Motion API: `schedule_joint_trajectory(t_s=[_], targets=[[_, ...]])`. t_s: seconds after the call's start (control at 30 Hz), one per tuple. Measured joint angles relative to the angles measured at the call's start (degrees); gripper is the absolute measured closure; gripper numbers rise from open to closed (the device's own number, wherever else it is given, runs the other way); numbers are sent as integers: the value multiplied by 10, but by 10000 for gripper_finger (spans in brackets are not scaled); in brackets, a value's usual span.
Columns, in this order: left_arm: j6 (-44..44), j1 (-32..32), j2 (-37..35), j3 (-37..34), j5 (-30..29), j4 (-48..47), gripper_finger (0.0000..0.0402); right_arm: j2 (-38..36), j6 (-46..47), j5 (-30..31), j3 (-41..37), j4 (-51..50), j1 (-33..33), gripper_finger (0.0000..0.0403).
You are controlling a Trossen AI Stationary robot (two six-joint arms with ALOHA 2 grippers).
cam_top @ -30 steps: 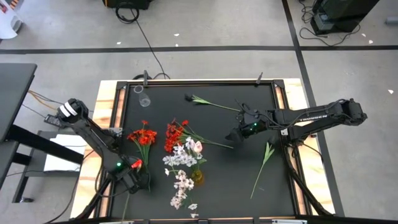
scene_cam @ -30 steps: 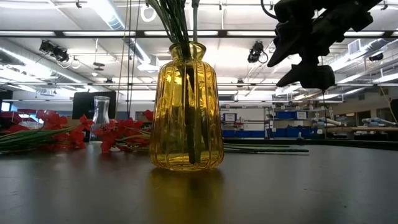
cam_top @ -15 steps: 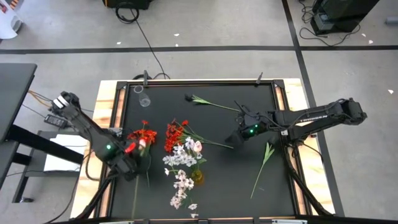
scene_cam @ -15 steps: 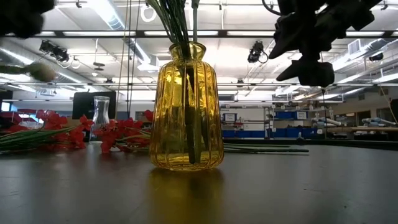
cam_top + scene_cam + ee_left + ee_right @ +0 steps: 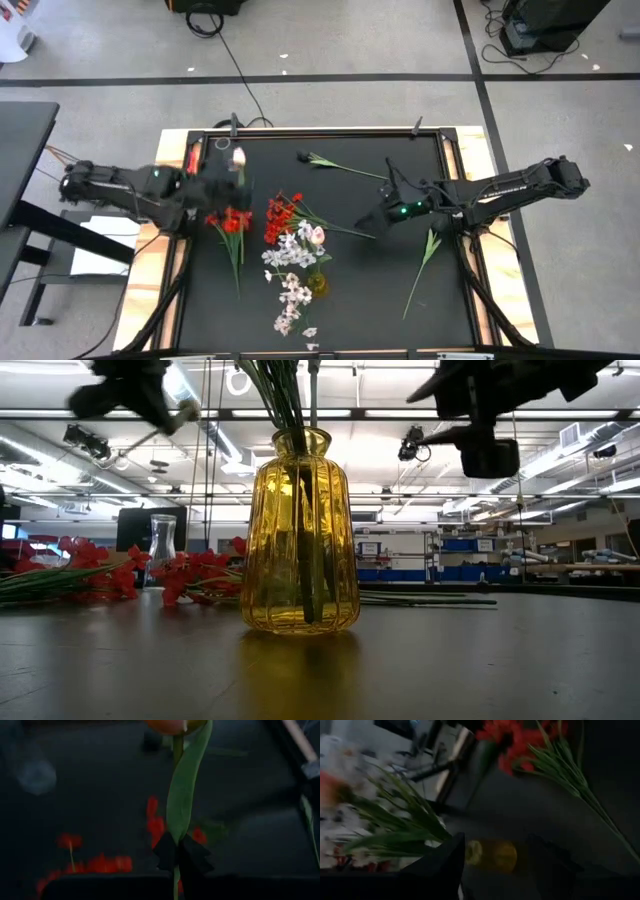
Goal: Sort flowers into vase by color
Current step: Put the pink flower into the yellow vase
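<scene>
Left gripper [image 5: 222, 182] now swung up to the left-centre of the overhead frame, away from its earlier lower-left spot, fingers clamped on a pale pink tulip [image 5: 238, 157] whose stem [image 5: 234, 255] trails down past the red flowers [image 5: 232, 219]. Right gripper [image 5: 372, 217] hardly shifted at right-centre, jaws parted, holding nothing. White-lilac sprays [image 5: 292, 262] standing in the yellow vase [image 5: 300, 535], lower centre.

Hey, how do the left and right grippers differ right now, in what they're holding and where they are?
The left gripper is shut on a pink tulip stem; the right gripper is open and empty. The left gripper hangs over the table's back left part; the right gripper is right of centre. Both are raised off the table.
</scene>
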Motion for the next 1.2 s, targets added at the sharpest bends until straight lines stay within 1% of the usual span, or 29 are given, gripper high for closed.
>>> schedule_joint_trajectory(t_s=[0.1, 0.2, 0.3, 0.4, 0.47, 0.5, 0.57, 0.63, 0.7, 0.77, 0.83, 1.0, 1.2], targets=[[137, 63, 1, 26, 7, 60, 388, 0, 5, 43, 0, 21, 0, 186], [262, 113, 1, 38, 25, 158, 388, 0, -1, 92, 0, 54, -14, 186], [349, 158, 2, 38, 53, 264, 388, 0, -26, 119, 0, 98, -29, 186], [405, 203, 9, 39, 100, 355, 388, 0, -68, 114, 0, 163, -42, 186], [430, 230, 21, 39, 153, 405, 388, 0, -94, 95, 3, 209, -54, 186], [443, 241, 30, 39, 191, 430, 388, 0, -109, 78, 12, 217, -62, 186], [469, 254, 52, 39, 272, 500, 388, 0, -152, 43, 43, 204, -73, 186], [484, 257, 77, 39, 319, 555, 388, 2, -204, 26, 85, 154, -78, 186], [494, 257, 104, 39, 332, 605, 388, 4, -256, 24, 129, 80, -80, 186], [501, 262, 127, 38, 337, 633, 388, 12, -299, 35, 172, 14, -81, 186], [501, 268, 145, 38, 356, 656, 388, 16, -330, 48, 206, -41, -86, 186], [497, 267, 186, 39, 403, 726, 388, 40, -373, 51, 262, -66, -99, 186], [486, 258, 217, 39, 430, 799, 388, 91, -400, 21, 311, -87, -120, 186]])
